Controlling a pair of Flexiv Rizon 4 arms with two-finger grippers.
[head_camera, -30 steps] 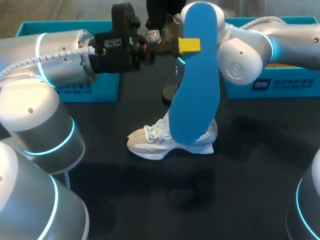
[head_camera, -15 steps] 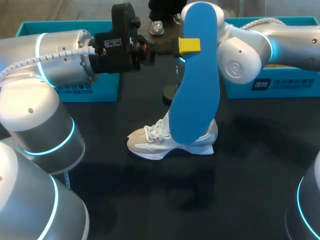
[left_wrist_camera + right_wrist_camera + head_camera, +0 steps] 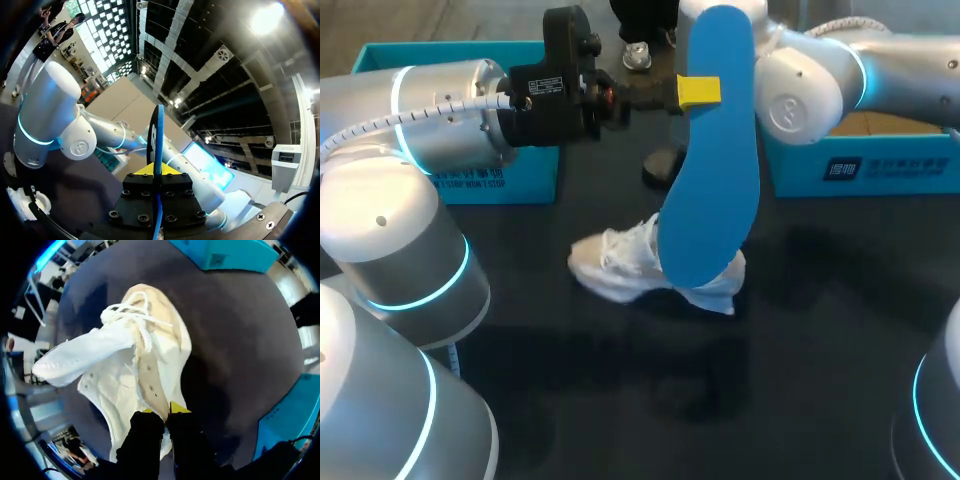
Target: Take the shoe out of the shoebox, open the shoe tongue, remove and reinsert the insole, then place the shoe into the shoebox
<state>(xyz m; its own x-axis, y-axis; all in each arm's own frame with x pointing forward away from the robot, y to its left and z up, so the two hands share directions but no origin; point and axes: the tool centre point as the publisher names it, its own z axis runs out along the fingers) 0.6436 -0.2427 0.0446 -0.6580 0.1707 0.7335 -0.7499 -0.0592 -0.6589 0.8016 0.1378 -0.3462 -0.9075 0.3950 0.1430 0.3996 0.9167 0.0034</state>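
A long blue insole point(image 3: 708, 170) hangs upright above the table, and my left gripper point(image 3: 698, 92) is shut on it near its upper end. In the left wrist view the insole point(image 3: 157, 132) stands edge-on between the yellow tips of that gripper point(image 3: 157, 171). Behind the insole, the white shoe point(image 3: 620, 265) sits tilted on the dark table. My right gripper point(image 3: 162, 412) is shut on the shoe point(image 3: 130, 375) at the edge of its opening, beside the eyelet strip. The tongue point(image 3: 82, 357) is folded out to one side with loose laces point(image 3: 127, 312). In the head view the insole hides the right gripper.
A teal shoebox part point(image 3: 510, 180) stands at the back left of the table. Another teal box point(image 3: 890, 165), with a brown cardboard inside, stands at the back right. Both arms' large links crowd the front left and upper right.
My right gripper has closed on the shoe's edge. The shoe has shifted a little to the left and tipped. My left arm and the insole have stayed where they were.
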